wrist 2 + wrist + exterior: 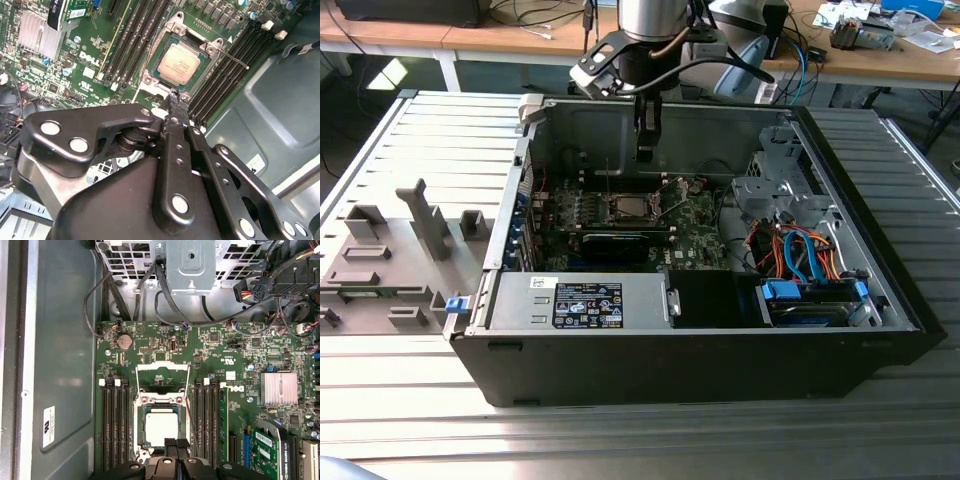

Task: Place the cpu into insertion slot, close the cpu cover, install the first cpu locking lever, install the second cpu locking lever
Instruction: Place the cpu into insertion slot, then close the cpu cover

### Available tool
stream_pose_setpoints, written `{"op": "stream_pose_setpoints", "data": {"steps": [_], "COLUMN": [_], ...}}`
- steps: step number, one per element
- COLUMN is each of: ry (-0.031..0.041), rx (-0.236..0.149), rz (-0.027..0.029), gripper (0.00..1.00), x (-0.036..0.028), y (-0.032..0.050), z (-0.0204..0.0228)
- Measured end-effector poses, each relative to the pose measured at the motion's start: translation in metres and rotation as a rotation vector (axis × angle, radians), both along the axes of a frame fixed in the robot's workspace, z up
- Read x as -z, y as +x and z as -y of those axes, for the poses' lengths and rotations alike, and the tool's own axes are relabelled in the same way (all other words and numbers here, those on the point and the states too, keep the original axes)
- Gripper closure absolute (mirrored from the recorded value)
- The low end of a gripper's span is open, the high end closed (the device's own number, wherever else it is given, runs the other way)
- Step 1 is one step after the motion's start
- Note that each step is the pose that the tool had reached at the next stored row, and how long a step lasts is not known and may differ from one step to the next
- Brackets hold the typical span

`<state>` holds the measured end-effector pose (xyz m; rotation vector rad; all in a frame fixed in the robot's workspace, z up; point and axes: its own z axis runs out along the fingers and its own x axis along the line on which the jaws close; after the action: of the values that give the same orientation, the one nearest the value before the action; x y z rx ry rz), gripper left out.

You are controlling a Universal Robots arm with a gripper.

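From the exterior view we are looking down at a slant from well back, taking in the whole open computer case (690,350) on the ribbed table (420,130), with the arm (650,20) hanging at twelve o'clock. In the first wrist view we are looking straight down on the motherboard (165,345) from close above. In the second wrist view we are peering along the gripper (172,95), nearer and tilted. All three views are sharing the cpu (161,426).
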<state>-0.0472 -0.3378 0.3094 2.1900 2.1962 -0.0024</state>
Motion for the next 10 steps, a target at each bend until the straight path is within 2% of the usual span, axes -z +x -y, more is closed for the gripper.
{"op": "stream_pose_setpoints", "data": {"steps": [10], "ry": [-0.0003], "rx": [0.0], "rz": [-0.0001], "gripper": [0.89], "x": [-0.0016], "y": [0.0009], "z": [0.0008]}}
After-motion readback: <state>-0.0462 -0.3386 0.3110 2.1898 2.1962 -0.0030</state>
